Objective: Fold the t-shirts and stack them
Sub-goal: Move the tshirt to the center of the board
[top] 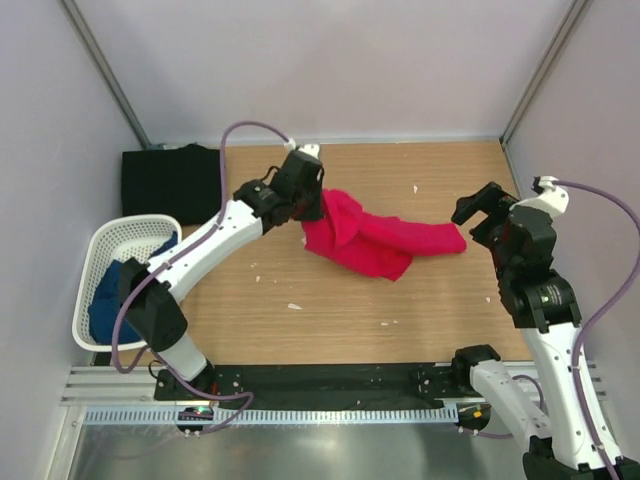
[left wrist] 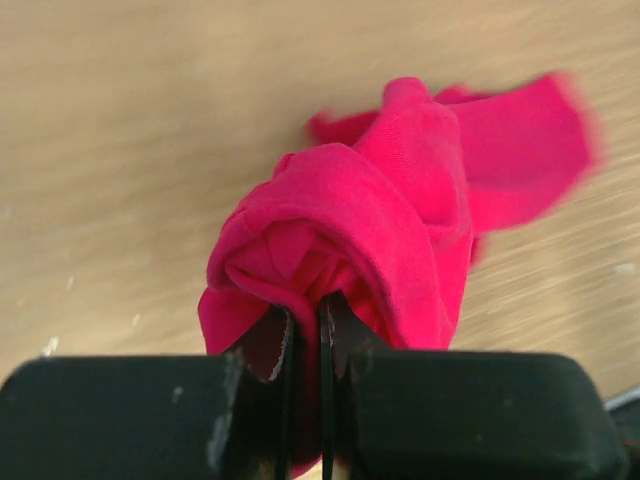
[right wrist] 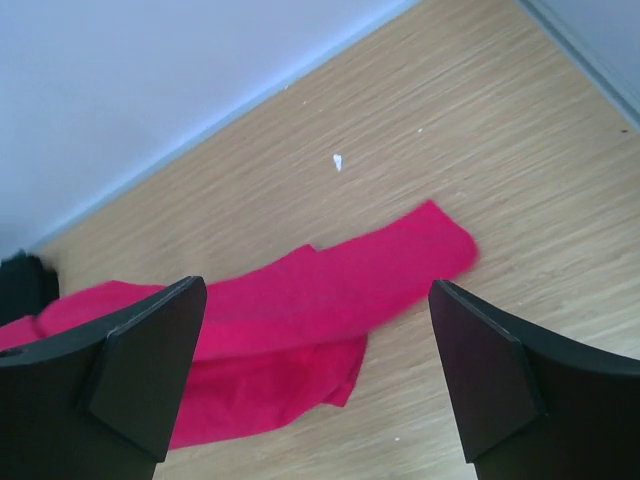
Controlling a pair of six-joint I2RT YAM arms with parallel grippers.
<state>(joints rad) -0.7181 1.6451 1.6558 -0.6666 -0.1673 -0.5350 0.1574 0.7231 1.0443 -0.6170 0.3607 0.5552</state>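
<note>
left gripper (left wrist: 305, 320): clenched on a bunched fold of the red t-shirt (top: 372, 240); the cloth is pinched between the jaws and a wad bulges just ahead of them
right gripper (right wrist: 315, 290): spread wide and holding nothing, hanging over the shirt's far tail without touching it
red t-shirt place: crumpled on the wooden table (top: 340, 320); one end is gathered at the left jaws, the rest trails away as a long strip toward the right gripper
handling: judged light, limp and soft, with no stiffness; likely sags, drags and bunches; not fragile
where to grip: probably the free tail under the right gripper, pinching a thin edge rather than the wad
texture/shape: matte fine knit, rolled folds at the pinch, flat tongue-shaped tail
black t-shirt (top: 170, 180): dark flattish pile beyond the left gripper, near the back wall
dark blue t-shirt (top: 108, 300): heaped in the white plastic mesh basket (top: 100, 240), beside the left arm
</note>
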